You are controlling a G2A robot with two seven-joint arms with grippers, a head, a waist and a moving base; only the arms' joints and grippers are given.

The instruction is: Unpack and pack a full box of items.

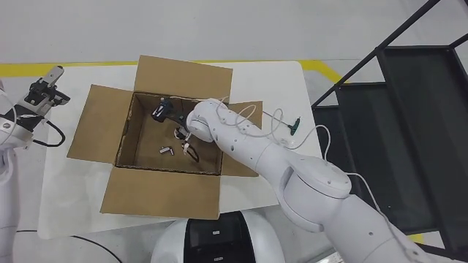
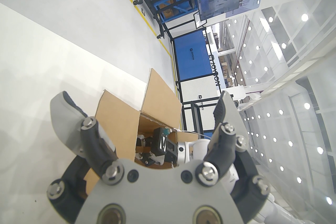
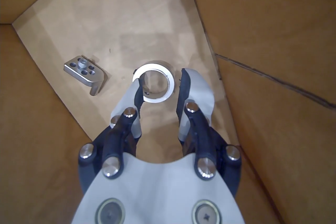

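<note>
An open cardboard box [image 1: 124, 128] stands on the white table [image 1: 278, 80]. My right arm reaches down inside it. My right gripper [image 3: 160, 83] is open just above the box floor, straddling a silver split ring [image 3: 157, 97]. One finger [image 3: 131, 96] overlaps the ring's edge and the other finger [image 3: 195, 88] stands slightly apart from it. A small metal bracket [image 3: 84, 72] with holes lies beside the ring. From above, the right gripper [image 1: 186, 145] sits near the middle of the box. My left gripper [image 2: 144, 104] is open and holds nothing, at the table's left edge [image 1: 47, 82].
The box's flaps [image 1: 164, 190] are open on all sides. A small dark green T-shaped item [image 1: 295, 125] lies on the table to the right of the box, on a white cable. A black metal stair frame [image 1: 395, 117] stands beside the table's right edge.
</note>
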